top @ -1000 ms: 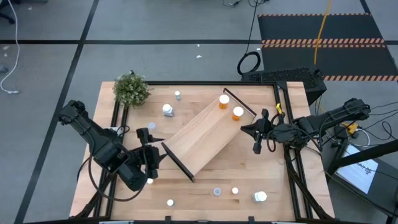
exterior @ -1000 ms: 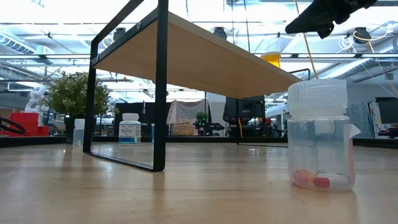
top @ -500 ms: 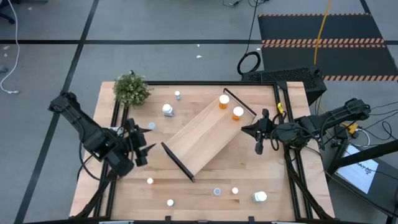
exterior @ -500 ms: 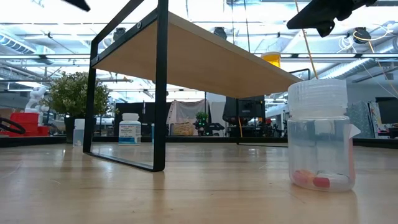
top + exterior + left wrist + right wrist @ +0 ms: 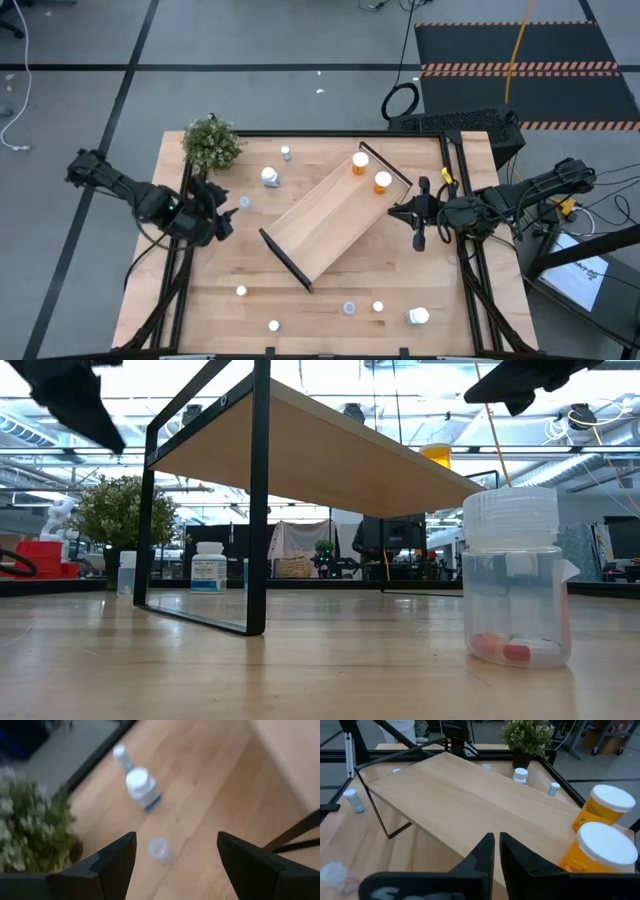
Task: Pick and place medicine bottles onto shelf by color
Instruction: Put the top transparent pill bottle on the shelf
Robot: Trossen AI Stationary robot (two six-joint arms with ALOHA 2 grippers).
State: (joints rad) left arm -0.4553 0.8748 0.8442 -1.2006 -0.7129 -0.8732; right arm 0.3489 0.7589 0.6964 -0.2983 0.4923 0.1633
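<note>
The light-wood shelf (image 5: 335, 215) stands slantwise mid-table on black brackets. Two orange bottles (image 5: 360, 162) (image 5: 382, 182) stand on its far right end. My left gripper (image 5: 228, 213) hovers open over the table's left part, near the plant. A small clear bottle (image 5: 160, 850) stands on the table ahead of its fingers, apart from them. Beyond it stand a white bottle (image 5: 142, 787) and a thin pale one (image 5: 120, 755). My right gripper (image 5: 496, 845) is shut and holds nothing, beside the shelf's right end near the orange bottles (image 5: 597, 847).
A green plant (image 5: 212, 143) stands at the far left corner. Several small bottles (image 5: 349, 308) stand along the near edge, with a larger white one (image 5: 418, 316) at the near right. A clear bottle with red pills (image 5: 515, 575) stands close in the low view.
My left gripper has gone from the near left of the table toward the far edge and the plant, rolling as it went and staying open. It now shows at the low view's top left. A small white-capped bottle stands where the gripper was. My right arm has kept its place.
</note>
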